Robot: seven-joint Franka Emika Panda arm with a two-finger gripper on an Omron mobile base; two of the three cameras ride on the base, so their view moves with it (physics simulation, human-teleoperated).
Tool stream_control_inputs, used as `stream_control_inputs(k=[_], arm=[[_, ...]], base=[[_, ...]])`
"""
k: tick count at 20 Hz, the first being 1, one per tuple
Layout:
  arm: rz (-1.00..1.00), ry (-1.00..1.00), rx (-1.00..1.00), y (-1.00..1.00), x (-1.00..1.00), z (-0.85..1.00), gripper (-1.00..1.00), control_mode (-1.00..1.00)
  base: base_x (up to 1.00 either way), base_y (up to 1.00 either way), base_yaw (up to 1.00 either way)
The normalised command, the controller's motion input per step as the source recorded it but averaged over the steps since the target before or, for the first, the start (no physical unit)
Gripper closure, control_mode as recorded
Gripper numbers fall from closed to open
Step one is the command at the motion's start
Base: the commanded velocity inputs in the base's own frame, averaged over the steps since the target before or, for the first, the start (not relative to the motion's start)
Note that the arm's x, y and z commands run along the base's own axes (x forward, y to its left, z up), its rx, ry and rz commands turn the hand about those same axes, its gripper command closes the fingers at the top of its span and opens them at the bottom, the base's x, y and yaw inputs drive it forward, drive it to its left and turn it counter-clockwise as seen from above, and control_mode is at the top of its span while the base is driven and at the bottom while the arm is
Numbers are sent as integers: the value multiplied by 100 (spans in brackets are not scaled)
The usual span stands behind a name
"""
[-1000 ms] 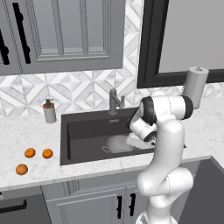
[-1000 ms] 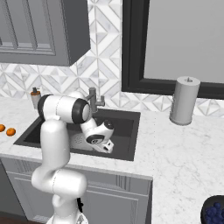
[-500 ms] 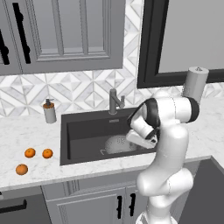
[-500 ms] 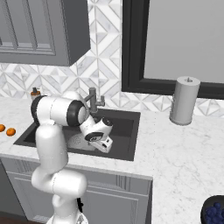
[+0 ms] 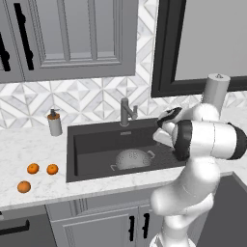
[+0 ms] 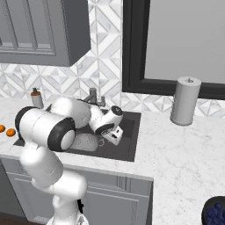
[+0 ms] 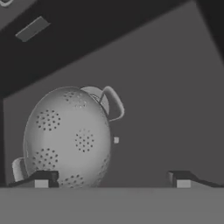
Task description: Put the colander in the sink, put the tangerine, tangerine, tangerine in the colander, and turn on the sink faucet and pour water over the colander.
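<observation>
White marble worktop point(image 5: 29, 144) runs along a wall of grey and white patterned tiles, with grey cupboards above it. From the left base view, the dark sink point(image 5: 96, 140) is set into the worktop, and the colander point(image 5: 132, 159) lies upside down on the sink floor, round side up. The sink faucet point(image 5: 126, 112) stands behind the sink, and no water comes out of it. Three tangerines point(image 5: 33, 168) sit on the worktop to the left of the sink, well apart from the colander. A small soap bottle point(image 5: 54, 123) stands near the back left corner of the sink. A tall grey roll point(image 5: 215, 90) stands on the right. The white arm reaches over the right side of the sink. From the right base view, the gripper point(image 6: 111, 136) hangs over the sink, just beside the colander point(image 6: 85, 141), and a dark bowl of blue fruit point(image 6: 216, 212) sits at the bottom right corner. From the hand view, the jaws are wide open and hold nothing. The colander point(image 7: 65, 138) lies past them on the sink floor, and its loop handle point(image 7: 113, 103) sticks out at the rim.
</observation>
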Motion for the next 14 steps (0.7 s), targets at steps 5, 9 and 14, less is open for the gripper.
stream_control_inputs(k=[5,9,14], arm=[[0,-15,0,-52,-80,100,-100,-100],[1,-26,0,-3,-100,100,-100,-100],[4,-20,-10,50,-100,100,-100,-100]], base=[[0,0,0],[0,0,0],[0,0,0]])
